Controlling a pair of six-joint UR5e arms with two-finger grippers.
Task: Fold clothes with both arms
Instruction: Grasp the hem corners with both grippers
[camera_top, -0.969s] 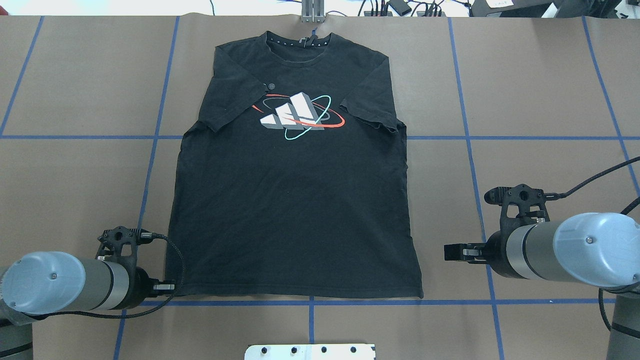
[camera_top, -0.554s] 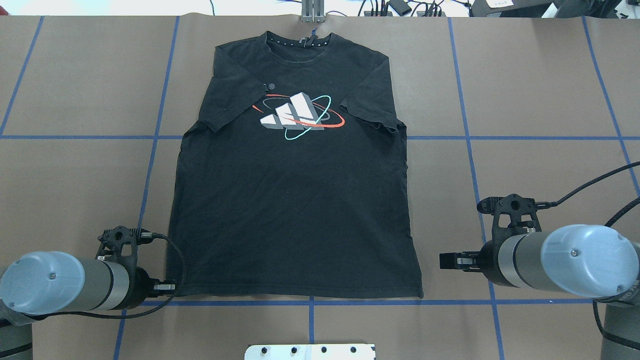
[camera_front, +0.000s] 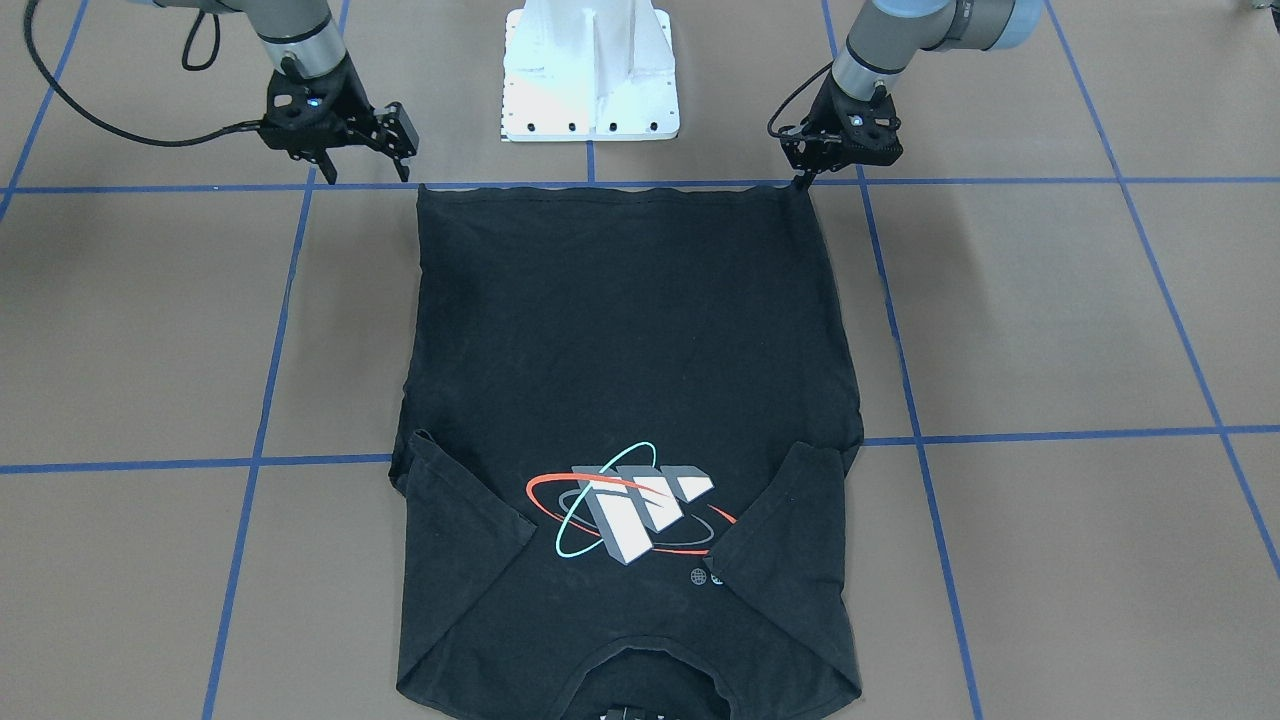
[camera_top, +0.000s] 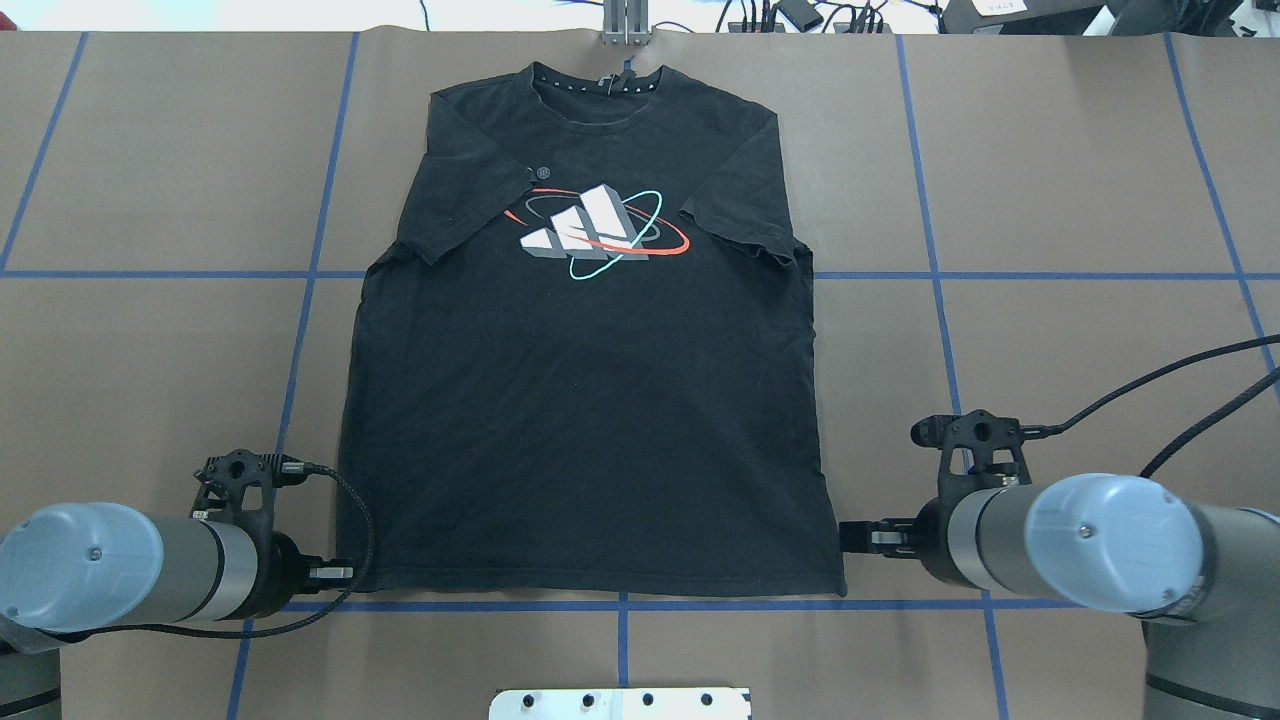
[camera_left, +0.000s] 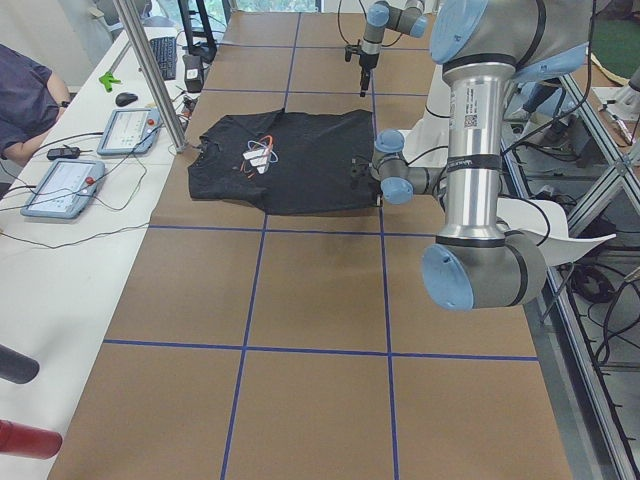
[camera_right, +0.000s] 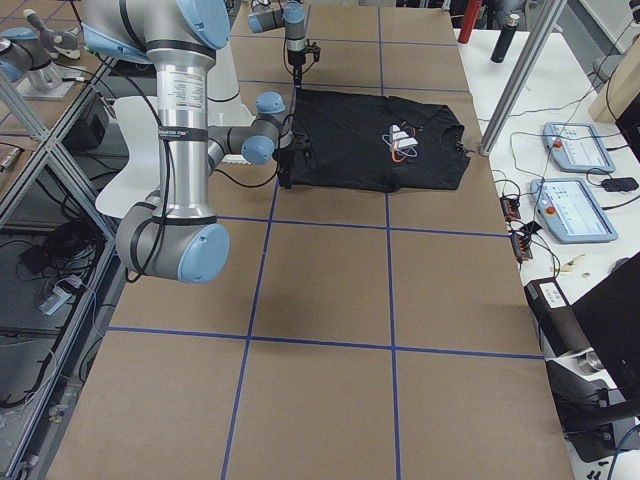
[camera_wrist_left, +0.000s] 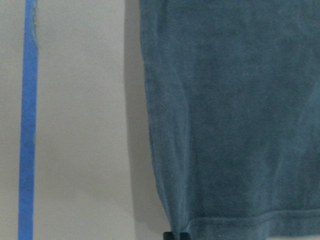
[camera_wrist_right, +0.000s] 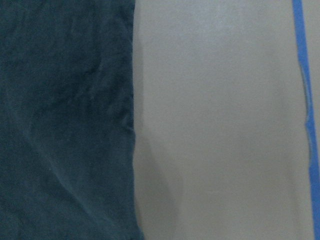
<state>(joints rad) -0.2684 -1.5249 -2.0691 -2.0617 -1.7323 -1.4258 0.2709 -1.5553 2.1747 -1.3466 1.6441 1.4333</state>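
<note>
Overhead exterior view: shirt (camera_top: 590, 400) lies flat and print-up on the table (camera_top: 1050, 200), both sleeves already folded in. Left gripper (camera_top: 340, 574) appears pinched on one hem corner. Right gripper (camera_top: 852, 537), spread, sits at the other corner, apparently not yet gripping.
</note>
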